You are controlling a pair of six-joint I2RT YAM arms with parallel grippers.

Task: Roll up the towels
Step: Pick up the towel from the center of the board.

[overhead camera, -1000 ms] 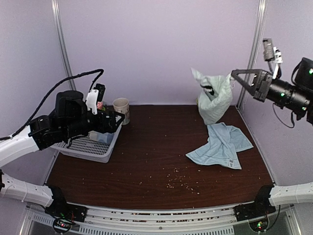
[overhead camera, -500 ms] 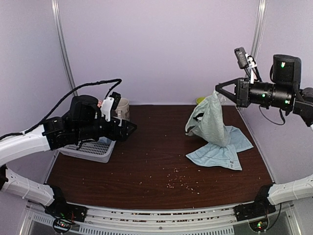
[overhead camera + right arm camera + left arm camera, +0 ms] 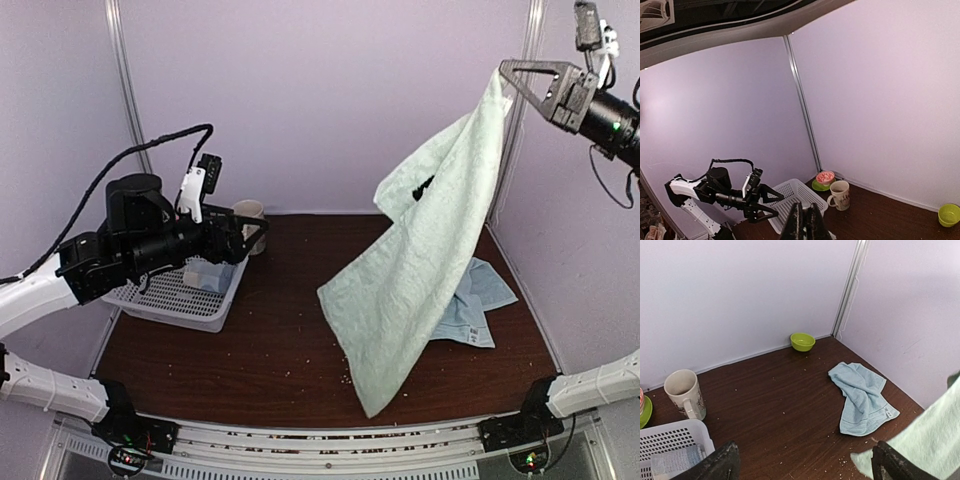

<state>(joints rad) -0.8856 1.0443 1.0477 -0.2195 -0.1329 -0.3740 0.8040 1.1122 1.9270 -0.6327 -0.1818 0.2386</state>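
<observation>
The pale mint green towel point(image 3: 420, 270) hangs full length from my right gripper point(image 3: 505, 72), which is shut on its top corner high at the back right. Its panda patch point(image 3: 422, 185) shows near the top fold, and its bottom corner hangs near the table's front edge. A light blue towel point(image 3: 482, 298) lies crumpled on the table behind it; it also shows in the left wrist view point(image 3: 862, 397). My left gripper point(image 3: 255, 235) is open and empty above the basket's right end. In the right wrist view the fingers point(image 3: 801, 222) are pressed together.
A white mesh basket point(image 3: 165, 298) stands at the left with a folded pale cloth point(image 3: 675, 460) in it. A mug point(image 3: 685, 392) and a pink bowl on a green saucer point(image 3: 825, 178) stand behind it. A green bowl point(image 3: 802, 341) sits at the back right. Crumbs lie near the front.
My right gripper has risen high with the mint towel, which has unfurled and now hangs long. My left gripper has drawn back left toward the basket.
</observation>
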